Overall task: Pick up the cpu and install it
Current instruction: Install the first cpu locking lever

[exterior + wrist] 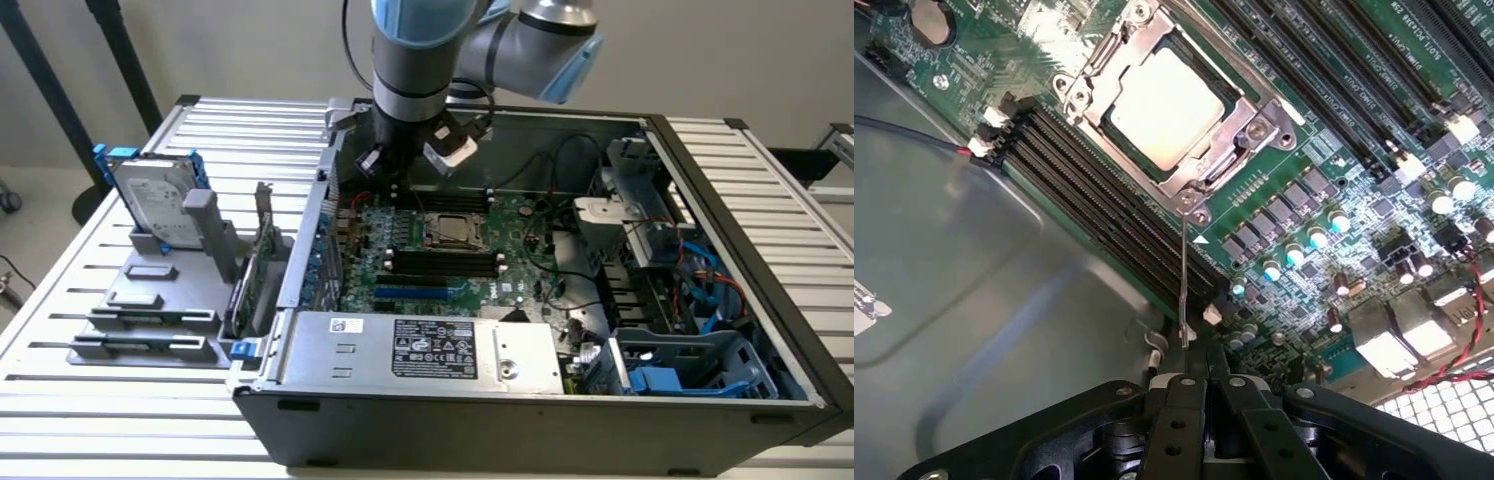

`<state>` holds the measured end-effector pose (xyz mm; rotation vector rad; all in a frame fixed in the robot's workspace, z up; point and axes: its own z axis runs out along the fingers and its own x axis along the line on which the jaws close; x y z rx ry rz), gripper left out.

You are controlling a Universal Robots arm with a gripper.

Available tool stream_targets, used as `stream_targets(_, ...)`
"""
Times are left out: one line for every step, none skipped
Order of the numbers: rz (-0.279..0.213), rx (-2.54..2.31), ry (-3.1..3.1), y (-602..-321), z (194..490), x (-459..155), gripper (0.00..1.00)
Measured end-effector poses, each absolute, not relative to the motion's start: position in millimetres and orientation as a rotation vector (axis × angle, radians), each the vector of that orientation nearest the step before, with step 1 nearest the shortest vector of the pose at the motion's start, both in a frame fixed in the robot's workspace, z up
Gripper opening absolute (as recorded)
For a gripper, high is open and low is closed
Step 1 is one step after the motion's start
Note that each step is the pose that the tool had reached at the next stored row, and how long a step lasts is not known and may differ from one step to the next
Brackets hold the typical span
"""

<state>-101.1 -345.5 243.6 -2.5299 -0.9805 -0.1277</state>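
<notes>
**CPU seated, latching in hand**

The cpu (1166, 105) lies flat inside the socket frame (1256, 128), so I judge we're at the latching step. My gripper (1199, 388) is clenched tight near the frame's corner, at the thin lever's (1184, 270) free end. I cannot tell whether it pinches the lever. The next move calls for steady contact without slipping.

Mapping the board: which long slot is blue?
The blue slot nearest the labelled silver box; the long slots between it and the cpu are black.
</notes>
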Motion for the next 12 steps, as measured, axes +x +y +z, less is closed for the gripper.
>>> stream_targets(-0.128, -2.531, -0.979, -345, 244, -100, 0.11)
stream_targets(-0.129, -2.531, -0.977, -344, 244, -98, 0.11)
stream_targets(-0.13, -2.532, -0.976, -343, 244, -96, 0.11)
stream_targets(-0.13, -2.533, -0.974, -343, 244, -95, 0.11)
stream_targets(-0.131, -2.534, -0.973, -342, 244, -93, 0.11)
stream_targets(-0.132, -2.534, -0.971, -341, 244, -91, 0.11)
stream_targets(-0.133, -2.535, -0.97, -339, 244, -90, 0.11)
stream_targets(-0.134, -2.536, -0.969, -338, 244, -88, 0.11)
stream_targets(-0.135, -2.537, -0.968, -337, 244, -86, 0.11)
stream_targets(-0.136, -2.538, -0.968, -336, 244, -84, 0.11)
stream_targets(-0.136, -2.54, -0.967, -334, 244, -83, 0.11)
stream_targets(-0.136, -2.543, -0.965, -333, 244, -82, 0.11)
